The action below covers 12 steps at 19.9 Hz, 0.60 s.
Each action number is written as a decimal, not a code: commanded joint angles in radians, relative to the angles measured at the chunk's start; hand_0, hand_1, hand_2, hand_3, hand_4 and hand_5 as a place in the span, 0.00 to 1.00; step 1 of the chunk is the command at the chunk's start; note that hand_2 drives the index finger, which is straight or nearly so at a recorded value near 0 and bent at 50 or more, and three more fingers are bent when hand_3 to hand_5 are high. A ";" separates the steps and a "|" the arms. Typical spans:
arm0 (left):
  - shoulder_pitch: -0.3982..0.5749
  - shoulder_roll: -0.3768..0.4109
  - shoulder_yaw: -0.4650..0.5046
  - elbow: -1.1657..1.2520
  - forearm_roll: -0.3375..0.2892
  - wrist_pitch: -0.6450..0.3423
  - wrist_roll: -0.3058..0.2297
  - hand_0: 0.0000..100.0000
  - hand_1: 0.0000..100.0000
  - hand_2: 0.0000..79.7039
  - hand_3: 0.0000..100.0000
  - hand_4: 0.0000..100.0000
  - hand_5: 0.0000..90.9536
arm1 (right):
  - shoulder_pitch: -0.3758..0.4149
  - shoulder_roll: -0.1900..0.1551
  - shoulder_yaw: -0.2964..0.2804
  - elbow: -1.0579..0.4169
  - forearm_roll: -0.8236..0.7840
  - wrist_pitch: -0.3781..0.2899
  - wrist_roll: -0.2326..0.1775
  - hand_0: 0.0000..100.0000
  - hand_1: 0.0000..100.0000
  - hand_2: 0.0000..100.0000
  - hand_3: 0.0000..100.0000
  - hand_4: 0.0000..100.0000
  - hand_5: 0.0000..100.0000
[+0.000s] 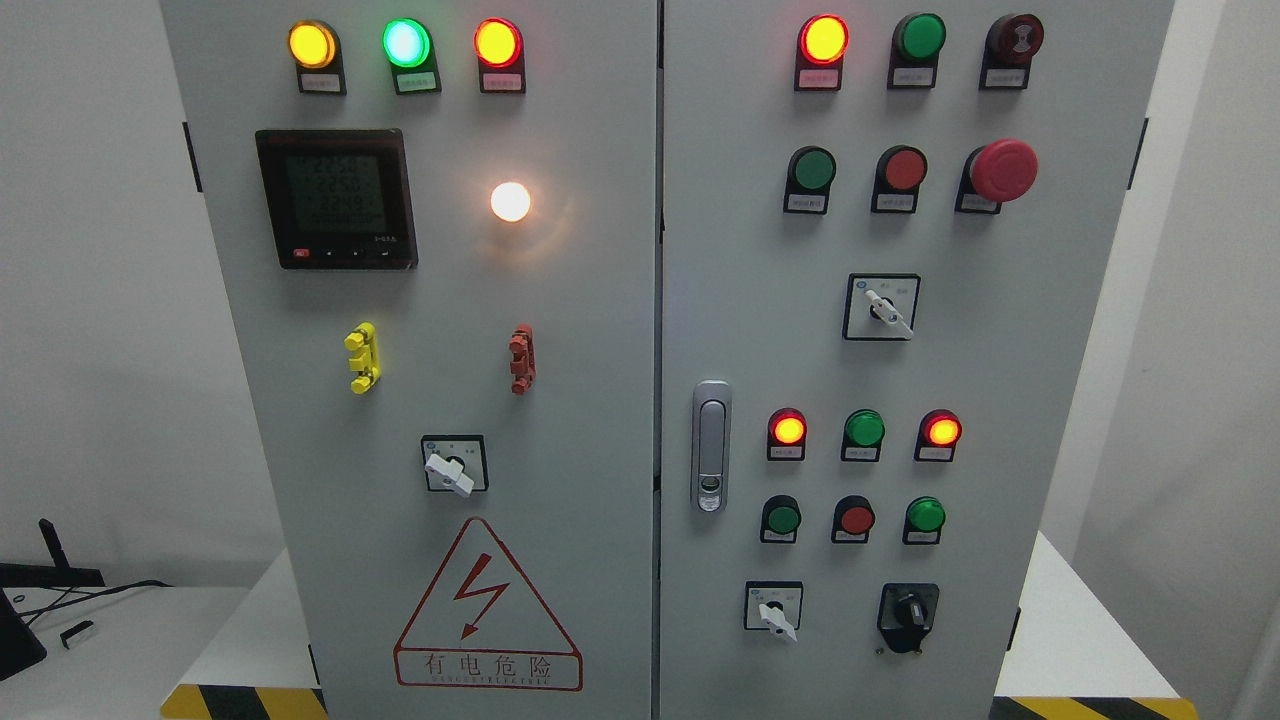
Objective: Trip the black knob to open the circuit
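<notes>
No robot hand shows, so I cannot tell if one is open or closed. The small black round knob (909,610) sits low on the grey metal cabinet (600,330).

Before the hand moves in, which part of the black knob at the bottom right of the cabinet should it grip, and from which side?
Grip the raised bar across the middle of the black knob, fingertips on its two flat sides. Come straight at the right door from the front: the bar stands out from the panel and looks close to upright, so pinching it left and right should give a good turn. No hand is in view yet.
</notes>
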 commanded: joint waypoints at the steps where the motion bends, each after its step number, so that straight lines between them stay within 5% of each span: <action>1: 0.000 0.000 0.000 0.000 -0.031 0.000 0.001 0.12 0.39 0.00 0.00 0.00 0.00 | -0.060 -0.002 0.072 0.062 0.027 0.006 -0.005 0.40 0.79 0.42 1.00 1.00 0.93; 10: 0.000 0.000 0.000 0.000 -0.031 0.000 0.001 0.12 0.39 0.00 0.00 0.00 0.00 | -0.138 -0.001 0.098 0.115 0.068 0.015 -0.011 0.43 0.79 0.41 1.00 1.00 0.93; 12: 0.000 0.000 0.000 0.000 -0.031 0.000 0.001 0.12 0.39 0.00 0.00 0.00 0.00 | -0.153 -0.001 0.139 0.135 0.071 0.021 -0.014 0.43 0.79 0.41 1.00 1.00 0.93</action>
